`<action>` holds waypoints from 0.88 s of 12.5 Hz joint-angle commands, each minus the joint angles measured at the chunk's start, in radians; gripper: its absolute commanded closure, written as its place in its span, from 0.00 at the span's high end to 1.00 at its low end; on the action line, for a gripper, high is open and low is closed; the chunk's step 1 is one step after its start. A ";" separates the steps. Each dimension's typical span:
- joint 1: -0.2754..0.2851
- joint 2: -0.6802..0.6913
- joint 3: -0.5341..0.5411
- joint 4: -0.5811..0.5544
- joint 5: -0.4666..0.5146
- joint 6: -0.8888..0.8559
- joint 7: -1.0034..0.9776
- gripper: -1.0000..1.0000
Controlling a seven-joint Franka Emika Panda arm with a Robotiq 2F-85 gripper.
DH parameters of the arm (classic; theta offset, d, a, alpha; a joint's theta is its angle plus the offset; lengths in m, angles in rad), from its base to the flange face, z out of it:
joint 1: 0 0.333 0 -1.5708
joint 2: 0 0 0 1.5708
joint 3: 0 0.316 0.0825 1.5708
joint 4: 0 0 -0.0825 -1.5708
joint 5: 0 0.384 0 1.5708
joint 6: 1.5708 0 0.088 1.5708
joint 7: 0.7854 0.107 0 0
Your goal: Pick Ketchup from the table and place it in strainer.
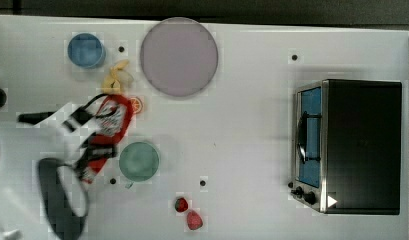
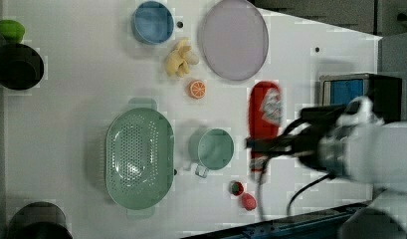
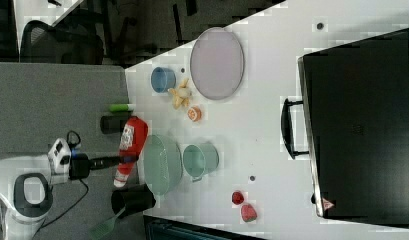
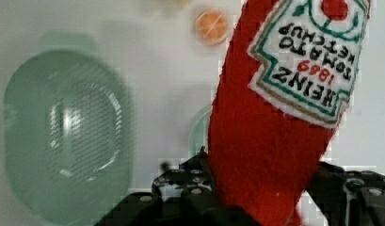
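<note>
Red plush ketchup (image 4: 270,141) with stitched white Heinz label, clamped low between gripper (image 4: 260,188) fingers, raised off table, wrist view reads label text, left view shows perforated strainer (image 2: 139,159) beyond.

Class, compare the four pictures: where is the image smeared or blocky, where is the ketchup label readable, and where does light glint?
Top view: arm and ketchup smeared by motion. Left view: gripper blurred, strainer holes crisp. Wrist view: label readable, strainer soft with a bright glint. Right view: blocky patches along the table edges.
</note>
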 commanded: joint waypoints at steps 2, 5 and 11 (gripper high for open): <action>0.003 0.085 0.093 -0.003 0.018 0.141 0.233 0.61; 0.013 0.201 0.153 -0.004 0.010 0.287 0.337 0.61; 0.063 0.428 0.162 -0.006 -0.111 0.510 0.518 0.64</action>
